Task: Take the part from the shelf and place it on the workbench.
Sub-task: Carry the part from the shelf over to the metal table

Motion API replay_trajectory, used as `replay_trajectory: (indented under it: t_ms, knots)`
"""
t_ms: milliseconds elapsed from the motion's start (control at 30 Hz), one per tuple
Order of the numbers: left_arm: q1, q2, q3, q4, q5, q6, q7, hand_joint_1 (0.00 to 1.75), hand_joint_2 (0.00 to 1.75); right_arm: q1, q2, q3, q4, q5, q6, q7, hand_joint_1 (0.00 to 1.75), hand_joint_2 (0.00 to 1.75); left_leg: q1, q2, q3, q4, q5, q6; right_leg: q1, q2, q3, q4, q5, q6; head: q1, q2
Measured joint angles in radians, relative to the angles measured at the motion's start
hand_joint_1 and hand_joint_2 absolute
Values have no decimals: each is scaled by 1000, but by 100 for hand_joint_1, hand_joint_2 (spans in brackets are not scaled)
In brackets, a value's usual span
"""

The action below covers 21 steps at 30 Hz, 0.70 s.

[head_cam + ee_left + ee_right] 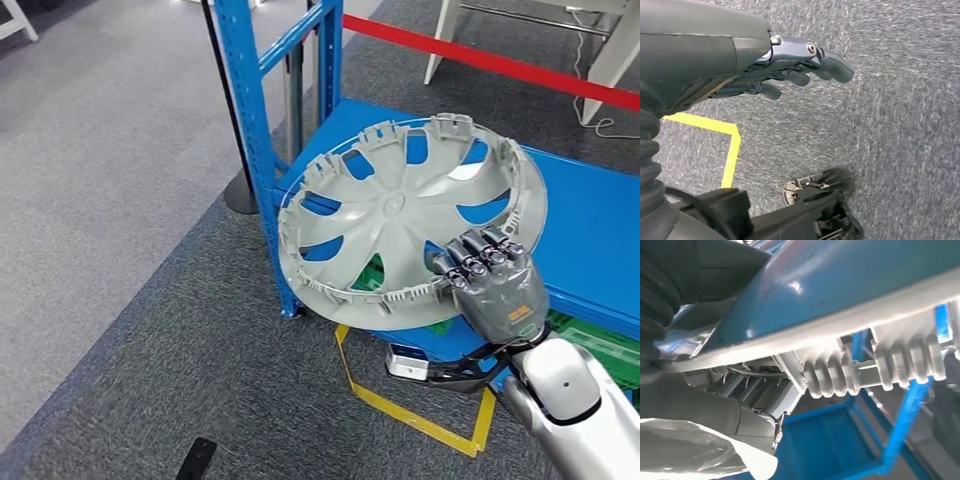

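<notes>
The right hand [490, 275] pinches the rim of a grey hubcap [407, 215], held tilted above the blue shelf [596, 235]; the grip looks shallow, so it should carry slowly and level. The left hand [791, 65] hangs loosely spread over the carpet [904, 125]

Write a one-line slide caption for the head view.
Right hand grips the grey wheel cover by its rim, held above the blue shelf.

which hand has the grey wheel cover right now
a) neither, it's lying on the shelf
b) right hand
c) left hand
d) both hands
b: the right hand grips the rim of the wheel cover, holding it off the blue shelf, while the left hand hangs over carpet with nothing in it.
</notes>
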Motion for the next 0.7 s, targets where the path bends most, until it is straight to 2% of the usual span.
replay_trajectory:
  t_ms: [67,100,133,200,233,267,300,333,367,400,433,500,567,600,633,700]
  knots:
    - [3,0,-1,0,0,0,2,0,175,-13,1,12,6,5,6,1,175,175,1,-23,-1,-5,3,10,-2,-14,4,-2,-6,10,1,0]
    - [3,1,-2,0,-1,-1,2,0,175,-19,2,19,9,7,8,1,175,175,3,-36,0,-9,7,18,-4,3,0,8,-17,14,1,0]
    - [2,1,-2,0,-1,-1,2,0,175,-24,2,25,12,8,11,1,175,175,6,-49,2,-13,10,25,-6,30,-14,37,-36,16,3,0]
    - [-2,0,-4,0,-2,-3,2,0,175,-34,2,37,18,8,15,2,175,175,8,-75,3,-17,14,35,-8,96,-74,155,-92,15,7,0]
    - [-4,0,-5,0,-3,-5,2,0,175,-38,2,43,21,9,17,2,175,175,7,-89,3,-17,14,38,-7,111,-110,223,-116,15,8,0]
    - [-4,0,-5,0,-3,-6,2,0,175,-41,2,49,25,9,19,2,175,175,7,-104,4,-16,14,38,-7,117,-138,270,-124,15,9,0]
    - [-3,0,-5,0,-3,-7,2,0,175,-45,3,56,28,9,22,2,175,175,7,-119,4,-16,14,38,-8,120,-152,282,-113,16,9,0]
    - [-2,0,-5,0,-3,-7,3,0,175,-50,3,62,32,8,26,2,175,175,8,-135,5,-14,13,37,-9,122,-146,255,-83,17,9,0]
    - [-2,0,-6,0,-4,-7,3,0,175,-57,3,68,35,8,29,3,175,175,10,-150,5,-10,12,35,-12,131,-124,195,-41,19,9,0]
    - [-3,0,-6,0,-4,-7,3,0,175,-64,3,74,38,7,32,3,175,175,11,-164,3,-5,10,32,-17,153,-97,132,-9,21,9,0]
    - [-4,0,-6,0,-4,-8,4,0,175,-72,3,79,41,6,35,4,175,175,11,-177,-2,3,8,27,-22,175,-72,77,11,22,8,0]
    - [-4,1,-7,0,-4,-7,4,0,175,-85,3,88,45,3,42,8,175,175,13,-201,-15,13,9,14,-24,201,-48,34,15,21,7,0]
    - [-1,2,-7,0,-3,-7,4,0,175,-100,3,98,49,-3,53,12,175,175,16,-221,-22,12,14,3,-22,181,-43,30,18,14,7,0]
    - [1,2,-7,-1,-3,-6,4,0,175,-108,3,102,51,-6,60,15,175,175,15,-212,-25,16,11,-2,-23,169,-40,27,19,8,6,0]
    - [1,2,-7,-1,-3,-6,4,0,175,-118,2,106,53,-10,66,17,175,175,13,-188,-36,38,-3,-7,-24,155,-37,24,21,1,2,0]
    - [0,0,-9,-1,-3,-5,4,0,175,-139,0,111,56,-19,79,19,175,175,13,-119,-80,139,-55,-17,-20,128,-33,21,20,-10,-6,0]
